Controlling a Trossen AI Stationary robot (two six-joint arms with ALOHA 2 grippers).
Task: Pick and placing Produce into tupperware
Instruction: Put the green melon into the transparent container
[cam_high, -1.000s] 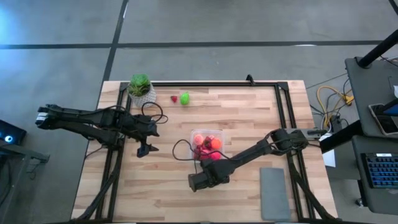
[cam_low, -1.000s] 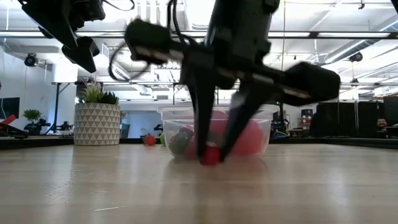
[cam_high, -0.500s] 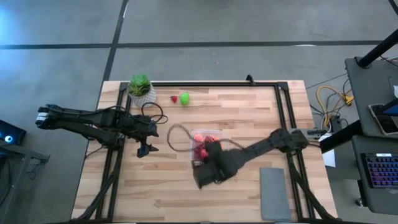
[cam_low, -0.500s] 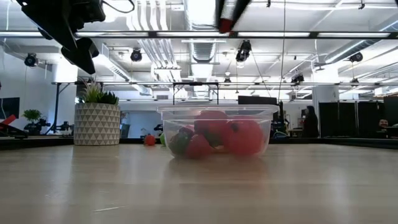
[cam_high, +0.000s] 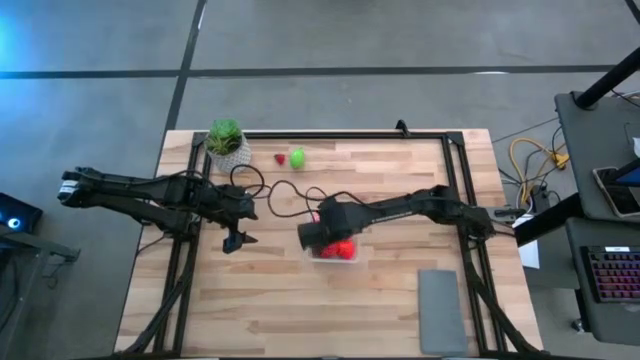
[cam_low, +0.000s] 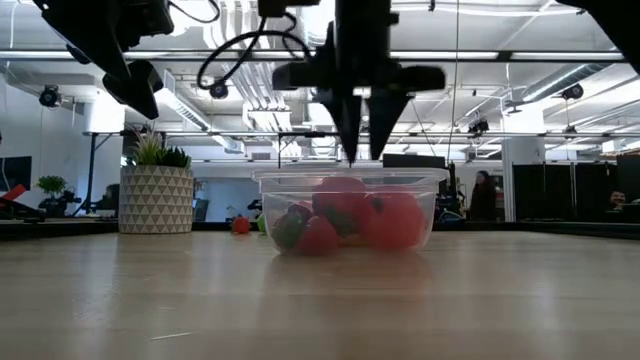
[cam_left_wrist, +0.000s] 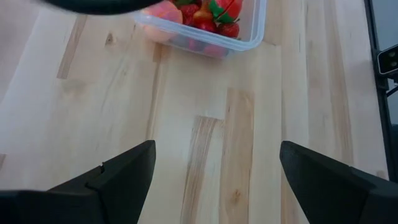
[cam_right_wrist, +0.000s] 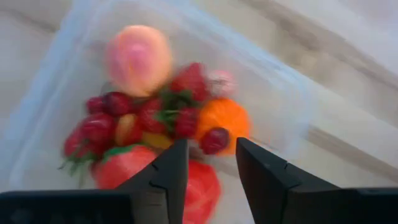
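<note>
- Tupperware (cam_high: 337, 246): clear container standing on the tabletop (cam_high: 400, 300), taken here as the landmark; already holds a heap of red, pink and orange produce (cam_low: 345, 222).
- Right hand (cam_low: 361, 150): directly above the tupperware, fingers pointing straight down into it; jaws parted by a narrow gap, and a small dark-red fruit (cam_right_wrist: 214, 140) shows in that gap, just over the heap. Whether it is held or already loose cannot be told.
- Left hand (cam_high: 237, 241): well to the potted-plant side of the tupperware, above bare wood, fingers (cam_left_wrist: 118, 176) spread wide, holding nothing.
- Lime-green piece (cam_high: 297, 157) and red fruit (cam_high: 280, 158): outside the tupperware, near the potted plant (cam_high: 225, 139), touching each other or nearly so.
- Governing relation: both loose pieces lie on the tupperware's far, plant-ward side, likely nearer the idle left hand.
</note>
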